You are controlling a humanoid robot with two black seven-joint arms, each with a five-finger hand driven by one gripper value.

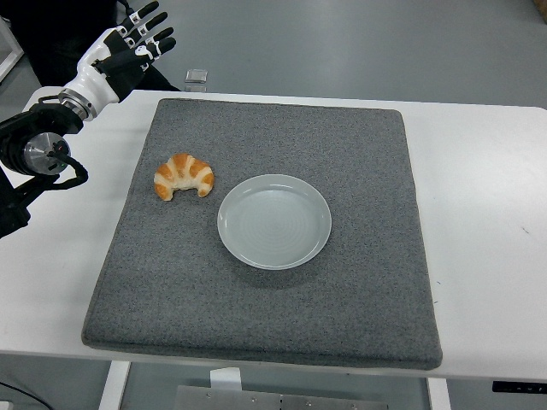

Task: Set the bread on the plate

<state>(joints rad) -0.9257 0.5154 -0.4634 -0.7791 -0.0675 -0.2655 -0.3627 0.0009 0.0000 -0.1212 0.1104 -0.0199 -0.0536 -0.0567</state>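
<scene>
1. The left hand (128, 47) hangs at upper left, fingers spread, holding nothing.
2. The croissant (184, 175) lies on the grey mat (256, 325), well below the hand.
3. The plate (273, 221) sits just right of it.

A single head view looks forward and down from high on the robot's side, taking in most of the white surface (479, 171) and all the grey mat (273, 325). The near edge runs along the bottom; bare floor fills most of the top, with a person in black at upper left.

Bright, even light; sharp focus
</scene>
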